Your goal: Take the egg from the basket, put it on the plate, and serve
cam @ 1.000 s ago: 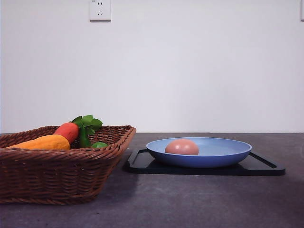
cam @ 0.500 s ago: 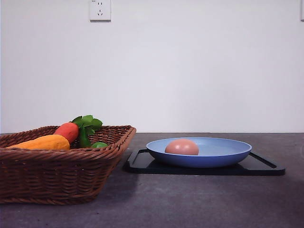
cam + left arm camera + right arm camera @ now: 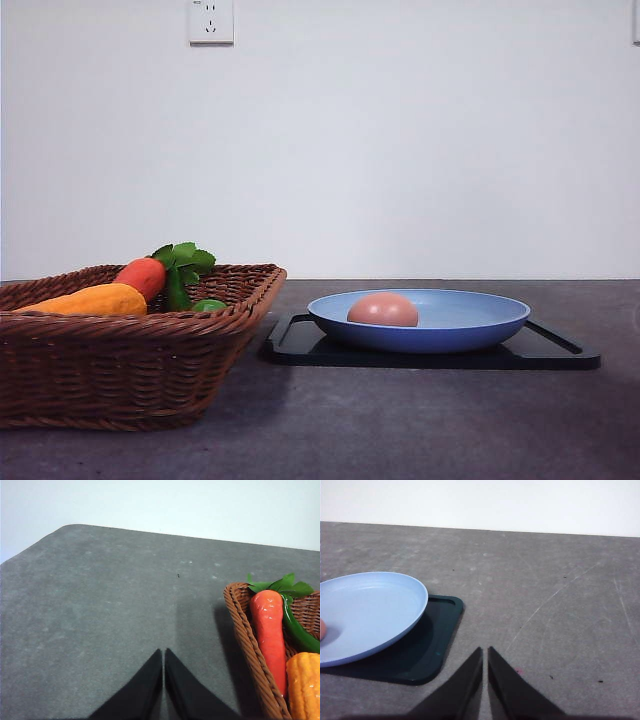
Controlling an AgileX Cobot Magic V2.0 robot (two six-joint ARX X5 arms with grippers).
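The pinkish-brown egg (image 3: 383,310) lies in the light-blue plate (image 3: 470,318), left of its middle; a sliver of the egg (image 3: 322,629) shows at the edge of the right wrist view beside the plate (image 3: 370,607). The woven basket (image 3: 120,365) stands at the left, its rim (image 3: 247,645) also in the left wrist view. My left gripper (image 3: 163,655) is shut with nothing in it, over bare table outside the basket. My right gripper (image 3: 485,652) is shut and empty, over the table beyond the tray's corner.
A black tray (image 3: 560,352) lies under the plate. In the basket are a red-orange vegetable (image 3: 142,277) with green leaves, a yellow-orange one (image 3: 90,300) and a green one (image 3: 208,305). A wall socket (image 3: 211,21) is on the white wall behind.
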